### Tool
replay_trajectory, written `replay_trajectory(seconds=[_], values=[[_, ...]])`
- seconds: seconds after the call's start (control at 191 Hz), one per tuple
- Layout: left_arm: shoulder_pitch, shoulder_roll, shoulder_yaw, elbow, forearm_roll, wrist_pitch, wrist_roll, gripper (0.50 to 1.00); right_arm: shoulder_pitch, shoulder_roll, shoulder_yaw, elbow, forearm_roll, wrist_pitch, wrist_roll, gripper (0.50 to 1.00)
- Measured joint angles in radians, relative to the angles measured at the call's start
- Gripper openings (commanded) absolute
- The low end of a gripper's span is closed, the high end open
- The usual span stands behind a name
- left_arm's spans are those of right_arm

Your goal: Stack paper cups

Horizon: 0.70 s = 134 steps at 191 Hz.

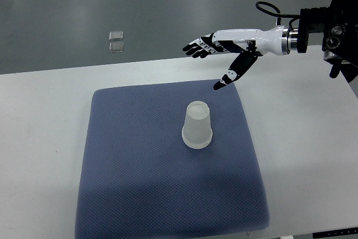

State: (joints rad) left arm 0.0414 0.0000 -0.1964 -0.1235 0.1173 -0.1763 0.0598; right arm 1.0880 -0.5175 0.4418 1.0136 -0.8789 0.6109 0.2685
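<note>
A white paper cup stands upside down near the middle of the blue-grey mat; whether more cups are nested in it cannot be told. My right hand hovers above the mat's far edge, up and to the right of the cup, well apart from it. Its fingers are stretched out to the left and the thumb points down toward the mat; it holds nothing. The left arm does not show.
The mat lies on a white table whose far edge runs across the upper part of the picture. Beyond it, on the grey floor, are two small pale squares. The right arm's dark housing fills the upper right corner.
</note>
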Motion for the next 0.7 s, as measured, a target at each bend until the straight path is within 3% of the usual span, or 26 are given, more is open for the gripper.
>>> replay_trajectory(seconds=[0.32, 0.482, 0.702], values=[[0.000, 0.000, 0.000, 0.000, -0.001, 0.000, 0.000, 1.000, -0.058, 0.045, -0.009, -0.191, 0.506, 0.000, -0.018, 0.911], [0.000, 0.000, 0.000, 0.000, -0.001, 0.000, 0.000, 1.000, -0.090, 0.081, -0.001, -0.268, 0.746, -0.027, -0.116, 0.909], [0.000, 0.000, 0.000, 0.000, 0.000, 0.000, 0.000, 1.000, -0.126, 0.134, -0.002, -0.314, 1.024, -0.205, -0.269, 0.911]])
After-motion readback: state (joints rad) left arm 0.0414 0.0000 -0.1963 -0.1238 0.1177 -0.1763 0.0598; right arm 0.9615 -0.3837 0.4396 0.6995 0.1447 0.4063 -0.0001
